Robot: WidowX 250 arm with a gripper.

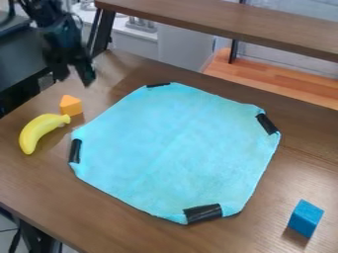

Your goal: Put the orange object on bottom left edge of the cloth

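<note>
My gripper [76, 79] hangs at the upper left, above the table's back left part, its two fingers spread apart with nothing between them. Below it, the orange wedge-shaped block [70, 105] stands on the table, left of the cloth and not touching it. The light blue cloth [175, 148] lies flat across the middle of the table, held by black tape at its corners.
A yellow banana [39, 131] lies just below and left of the orange block. At the lower right sits a blue block [306, 218]. A raised wooden shelf [218, 22] runs along the back of the brown table [119, 227].
</note>
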